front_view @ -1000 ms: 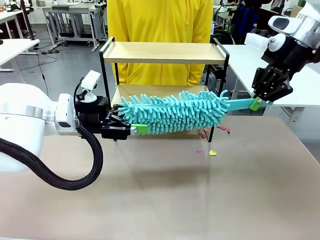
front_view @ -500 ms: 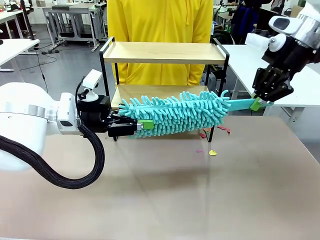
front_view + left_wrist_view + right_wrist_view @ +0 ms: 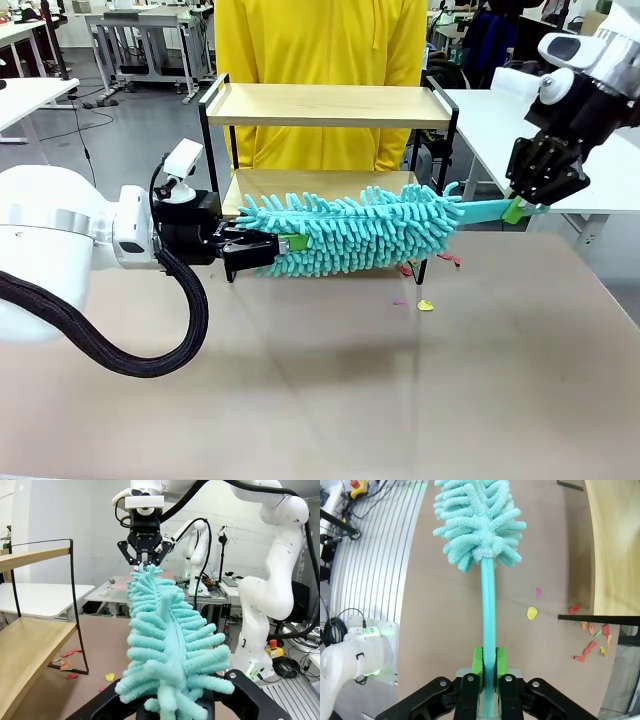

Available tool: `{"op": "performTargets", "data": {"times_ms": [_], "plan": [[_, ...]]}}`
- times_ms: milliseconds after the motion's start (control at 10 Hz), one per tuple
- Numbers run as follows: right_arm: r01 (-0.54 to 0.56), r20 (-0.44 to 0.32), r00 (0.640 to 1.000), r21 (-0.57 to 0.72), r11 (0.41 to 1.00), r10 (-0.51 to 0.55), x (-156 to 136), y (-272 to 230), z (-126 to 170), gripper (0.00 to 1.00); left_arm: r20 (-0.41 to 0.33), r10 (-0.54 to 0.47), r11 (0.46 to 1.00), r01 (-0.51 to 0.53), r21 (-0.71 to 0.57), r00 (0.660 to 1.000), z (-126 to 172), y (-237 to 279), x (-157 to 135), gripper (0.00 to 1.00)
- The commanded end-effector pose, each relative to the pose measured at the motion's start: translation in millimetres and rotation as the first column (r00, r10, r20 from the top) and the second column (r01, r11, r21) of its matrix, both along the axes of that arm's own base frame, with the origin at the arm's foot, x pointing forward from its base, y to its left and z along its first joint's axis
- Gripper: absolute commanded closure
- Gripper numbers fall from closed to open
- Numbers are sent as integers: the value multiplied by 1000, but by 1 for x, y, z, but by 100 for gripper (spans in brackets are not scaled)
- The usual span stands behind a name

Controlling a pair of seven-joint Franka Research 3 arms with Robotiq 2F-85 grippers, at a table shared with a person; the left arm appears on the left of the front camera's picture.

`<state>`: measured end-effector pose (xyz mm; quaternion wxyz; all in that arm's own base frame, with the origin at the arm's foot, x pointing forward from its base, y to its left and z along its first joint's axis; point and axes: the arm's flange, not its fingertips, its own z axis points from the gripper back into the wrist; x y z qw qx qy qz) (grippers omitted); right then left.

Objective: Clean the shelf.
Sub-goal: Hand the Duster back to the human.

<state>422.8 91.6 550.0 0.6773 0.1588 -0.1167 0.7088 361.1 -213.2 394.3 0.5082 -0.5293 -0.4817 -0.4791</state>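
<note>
Left tool at mid-left, pinching the duster head's tip; fingers half buried in teal fronds. One shelf, upper centre, two boards, lower board largely hidden behind duster. Right tool, upper right, pinching the handle. Right wrist view shows about ten paper scraps on bench; front view fewer.

floor: grey concrete | furniture: white tables, metal-legged benches | wall: white
</note>
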Motion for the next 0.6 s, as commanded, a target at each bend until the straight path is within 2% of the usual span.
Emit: {"op": "performTargets", "data": {"times_ms": [0, 100, 200, 300, 400, 500], "plan": [[7, 21, 1000, 23, 1000, -8, 2, 2, 3, 87, 38, -15, 1000, 15, -10, 999, 1, -4, -8, 100], [7, 21, 1000, 23, 1000, -8, 2, 2, 3, 87, 112, 74, 996, -67, -65, 991, 1, -1, -5, 100], [7, 21, 1000, 23, 1000, -8, 2, 2, 3, 87, 8, 2, 1000, -2, 1, 1000, 0, 0, 0, 100], [-1, 0, 1000, 0, 1000, 1, 0, 0, 0, 28, 8, 2, 1000, -2, 1, 1000, 0, 0, 0, 100], [-3, 5, 1000, 51, 999, 3, -7, -7, 10, 28, 8, 2, 1000, -2, 1, 1000, 0, 0, 0, 100], [2, 1, 1000, 130, 991, -2, -16, -16, 25, 0, 8, 2, 1000, -2, 1, 1000, 0, 0, 0, 100]]}}
